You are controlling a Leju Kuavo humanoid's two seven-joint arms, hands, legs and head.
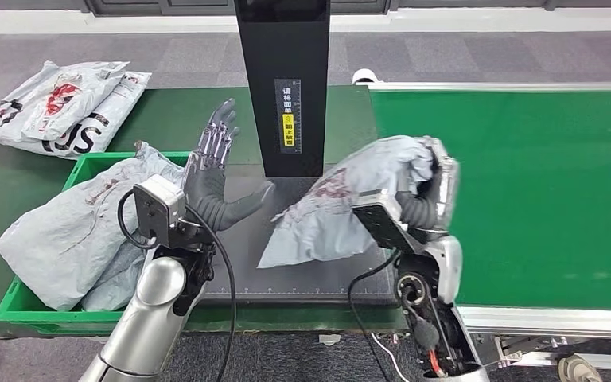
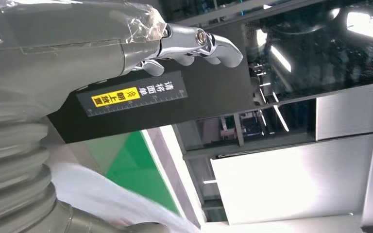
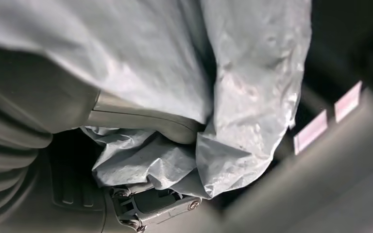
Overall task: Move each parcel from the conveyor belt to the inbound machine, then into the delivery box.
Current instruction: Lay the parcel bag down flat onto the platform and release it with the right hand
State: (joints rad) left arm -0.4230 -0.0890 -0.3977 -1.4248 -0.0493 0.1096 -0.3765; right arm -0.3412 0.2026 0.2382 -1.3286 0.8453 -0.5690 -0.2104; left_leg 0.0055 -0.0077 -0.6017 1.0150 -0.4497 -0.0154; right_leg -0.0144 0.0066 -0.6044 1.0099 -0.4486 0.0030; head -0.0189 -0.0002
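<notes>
Parcel-sorting station | green conveyor belt [image 1: 525, 191] at 3 o'clock | black scanner column [image 1: 284, 79] at 12 | grey mailer bags [image 1: 56, 107] at 10 | green crate [image 1: 87, 167] at 8

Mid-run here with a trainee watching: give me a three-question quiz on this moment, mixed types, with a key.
1. True or false: the right hand grips the grey plastic mailer parcel over the flat black scanning platform.
2. Multiple choice: the left hand is A) holding a parcel, B) open with fingers spread and holding nothing, C) pressing on the green conveyor belt.
3. Fill in: the crumpled grey parcels left of the platform lie in a ____ plastic bin.

Key: 1 true; 2 B; 3 green.
</notes>
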